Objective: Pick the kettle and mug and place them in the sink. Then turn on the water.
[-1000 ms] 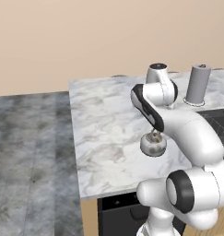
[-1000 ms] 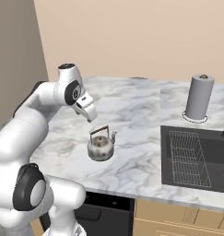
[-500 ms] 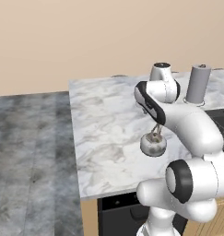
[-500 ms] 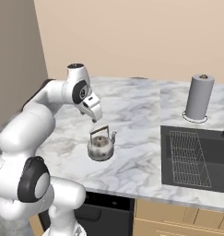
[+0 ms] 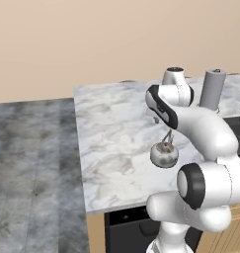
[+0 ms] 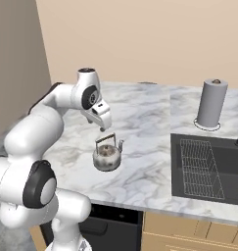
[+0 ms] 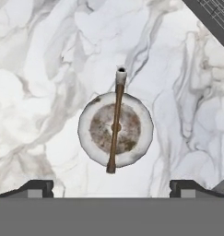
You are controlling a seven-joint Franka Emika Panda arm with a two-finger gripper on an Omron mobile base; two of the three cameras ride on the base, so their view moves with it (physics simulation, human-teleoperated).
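We saw the gripper [image 6: 102,126] above the kettle [image 6: 107,156], apart from it, fingers [image 7: 38,188] spread wide and empty. The kettle stood on the counter [image 6: 145,122], the sink [image 6: 206,166] at three o'clock from it.

We view counter [image 5: 111,128] from rear-left and rear-right, both sharing kettle [image 6: 107,156]; hand camera looks straight down, close above kettle.

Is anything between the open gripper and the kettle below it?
Nothing visible. The gripper hangs open above the kettle, apart from it; in the hand view the kettle's handle lies unobstructed between the fingertips on bare marble counter.
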